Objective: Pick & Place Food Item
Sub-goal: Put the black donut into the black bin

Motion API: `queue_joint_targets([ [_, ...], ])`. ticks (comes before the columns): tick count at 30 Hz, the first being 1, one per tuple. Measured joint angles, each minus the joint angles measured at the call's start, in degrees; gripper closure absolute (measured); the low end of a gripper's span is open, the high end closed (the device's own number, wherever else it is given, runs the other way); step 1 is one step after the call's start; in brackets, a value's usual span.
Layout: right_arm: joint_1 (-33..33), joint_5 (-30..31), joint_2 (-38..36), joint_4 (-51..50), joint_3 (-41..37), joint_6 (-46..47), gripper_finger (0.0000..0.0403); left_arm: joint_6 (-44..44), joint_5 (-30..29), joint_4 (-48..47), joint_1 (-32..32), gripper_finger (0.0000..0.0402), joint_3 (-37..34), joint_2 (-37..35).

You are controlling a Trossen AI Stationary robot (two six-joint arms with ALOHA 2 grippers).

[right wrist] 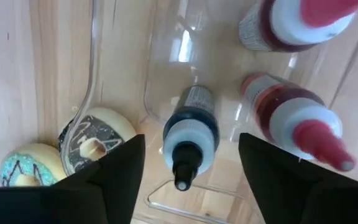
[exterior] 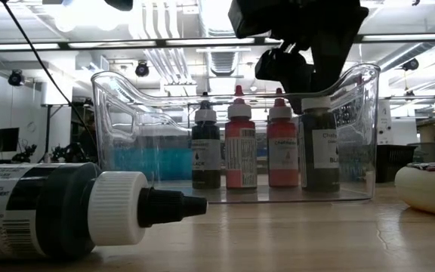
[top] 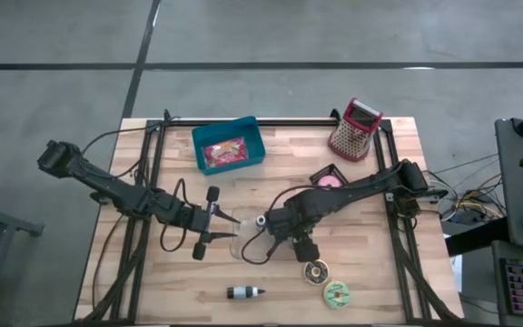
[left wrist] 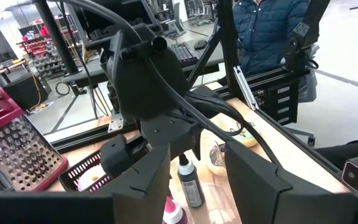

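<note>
Four bottles [exterior: 238, 140] we saw upright in the bin [exterior: 127, 128], right gripper [right wrist: 188, 165] open above one, left gripper part open.

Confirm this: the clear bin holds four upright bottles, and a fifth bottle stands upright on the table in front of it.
Not quite. The clear bin does hold four upright bottles, but the fifth bottle lies on its side on the table, not upright. The low view shows it; the high view agrees.
</note>
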Motion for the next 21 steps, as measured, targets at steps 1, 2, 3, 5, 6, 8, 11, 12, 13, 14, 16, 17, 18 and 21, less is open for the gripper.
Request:
queue_joint_targets([
  [1,0.0,0.7,-0.1,0.0,0.1,0.3,0.0143,0.0,0.0,0.0,0.0,0.0248,0.0,0.0],
  [2,0.0,1.0,-0.1,-0.1,0.2,0.5,0.0142,0.0,0.0,0.0,0.0,0.0247,0.0,0.0],
  [3,0.0,1.1,-0.2,-0.1,0.4,0.7,0.0141,0.0,0.0,0.0,0.0,0.0247,0.0,0.0],
  [5,0.0,2.0,-0.3,-0.2,1.1,0.8,0.0141,0.0,0.1,0.0,-0.1,0.0247,0.0,0.0],
  [6,0.1,2.5,-0.4,-0.2,1.4,0.8,0.0142,0.0,0.1,0.0,-0.1,0.0247,0.0,0.0],
  [8,0.3,3.7,-0.6,-0.3,2.3,0.8,0.0145,-0.3,0.5,0.0,-0.1,0.0248,0.0,0.0],
  [11,0.6,6.3,-0.7,-0.5,4.1,0.8,0.0149,-0.5,0.8,0.0,-0.1,0.0247,0.0,0.0],
  [12,0.7,7.0,-0.7,-0.5,4.9,0.8,0.0150,-0.5,1.0,-0.2,-0.1,0.0247,0.0,0.0],
  [13,0.9,7.7,-0.7,-0.5,5.7,0.8,0.0151,-0.7,1.4,-0.5,-0.1,0.0248,0.0,0.0],
  [14,1.1,8.7,-0.7,-0.5,6.5,0.7,0.0152,-0.9,1.9,-1.1,-0.1,0.0248,0.0,0.0],
  [16,1.8,10.5,-0.8,-0.5,7.9,0.6,0.0152,-1.5,2.0,-3.0,-0.1,0.0248,0.0,0.0],
  [17,2.1,11.5,-0.9,-0.5,8.7,0.6,0.0152,-2.5,2.0,-4.1,-0.1,0.0247,0.0,0.0],
  [18,2.4,12.5,-0.9,-0.5,9.3,0.6,0.0152,-3.7,2.0,-5.5,-0.1,0.0247,0.0,0.0],
  [21,3.4,14.6,-1.0,-0.6,11.1,0.7,0.0152,-8.0,2.0,-10.4,-0.1,0.0248,0.0,0.0],
])
